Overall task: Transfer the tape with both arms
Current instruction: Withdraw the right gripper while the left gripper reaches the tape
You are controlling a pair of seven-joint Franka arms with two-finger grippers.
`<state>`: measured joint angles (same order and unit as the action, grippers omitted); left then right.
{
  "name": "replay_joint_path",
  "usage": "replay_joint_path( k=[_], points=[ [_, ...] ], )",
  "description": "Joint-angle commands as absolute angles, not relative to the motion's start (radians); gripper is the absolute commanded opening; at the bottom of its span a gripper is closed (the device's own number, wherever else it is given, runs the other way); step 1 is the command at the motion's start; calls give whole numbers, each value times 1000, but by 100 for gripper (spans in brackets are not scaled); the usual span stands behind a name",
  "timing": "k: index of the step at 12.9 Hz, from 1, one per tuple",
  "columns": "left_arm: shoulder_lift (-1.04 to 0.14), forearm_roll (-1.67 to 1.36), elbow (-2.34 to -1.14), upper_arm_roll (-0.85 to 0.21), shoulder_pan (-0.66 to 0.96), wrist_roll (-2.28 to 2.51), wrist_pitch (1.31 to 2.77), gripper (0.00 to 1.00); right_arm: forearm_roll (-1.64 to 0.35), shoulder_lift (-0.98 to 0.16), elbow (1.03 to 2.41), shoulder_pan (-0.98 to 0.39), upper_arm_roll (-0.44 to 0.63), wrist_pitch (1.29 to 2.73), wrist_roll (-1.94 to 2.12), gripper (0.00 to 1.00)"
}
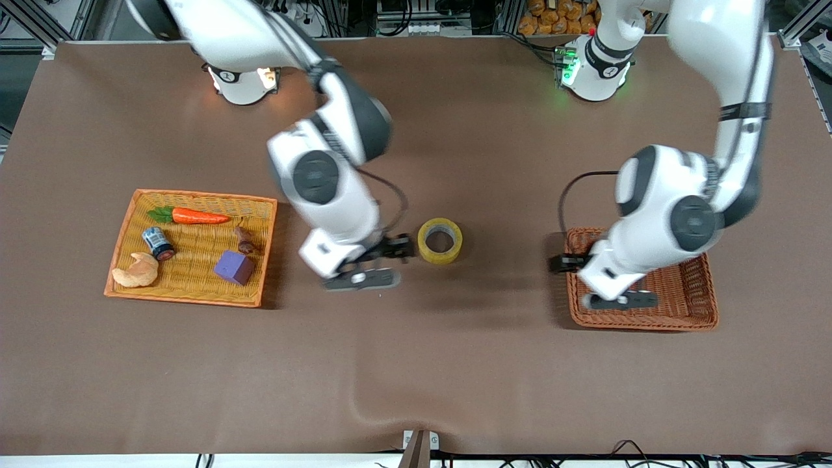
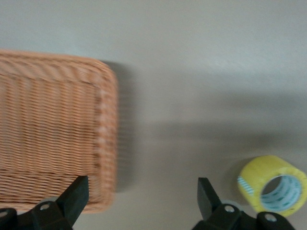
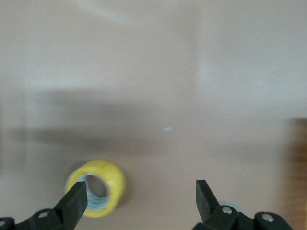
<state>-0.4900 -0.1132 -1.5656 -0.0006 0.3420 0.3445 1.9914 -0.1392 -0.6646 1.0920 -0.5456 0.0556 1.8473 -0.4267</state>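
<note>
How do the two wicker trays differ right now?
The lighter, flatter orange tray at the right arm's end holds a carrot, can, croissant and purple block; no items show in the darker brown basket at the left arm's end, under the left gripper. Both are rectangular wicker.

Open brown table (image 1: 416,364) all along the edge nearest the front camera, with nothing standing on it. Also bare between the tape (image 1: 440,240) and the dark wicker basket (image 1: 705,312) toward the left arm's end. Tape lying flat near the table's middle, clear on every side except where the right gripper (image 1: 393,249), jaws spread, hangs just beside it. Left gripper (image 1: 564,262), jaws spread, over the wicker basket's rim, blocking that edge. Orange tray (image 1: 123,240) toward the right arm's end crowded: carrot (image 1: 195,216), small can (image 1: 157,242), croissant (image 1: 136,270), purple block (image 1: 234,267).
</note>
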Motion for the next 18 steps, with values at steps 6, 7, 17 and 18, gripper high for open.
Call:
replay_joint_path(
  k=[6, 7, 17, 18],
  points=[
    [-685, -23, -1461, 11, 618, 724, 2032, 100, -25, -220, 1488, -329, 101, 1759, -279, 100],
    [-718, -23, -1424, 11, 650, 753, 2064, 100, -25, -184, 1512, -284, 95, 1758, -240, 100],
    [-778, 6, -1442, 9, 727, 788, 2062, 100, -9, 9, 1612, 56, -38, 1636, -39, 100],
    [-782, 12, -1442, 9, 727, 787, 2060, 100, -20, 18, 1600, 73, -38, 1590, -35, 100]
  ],
)
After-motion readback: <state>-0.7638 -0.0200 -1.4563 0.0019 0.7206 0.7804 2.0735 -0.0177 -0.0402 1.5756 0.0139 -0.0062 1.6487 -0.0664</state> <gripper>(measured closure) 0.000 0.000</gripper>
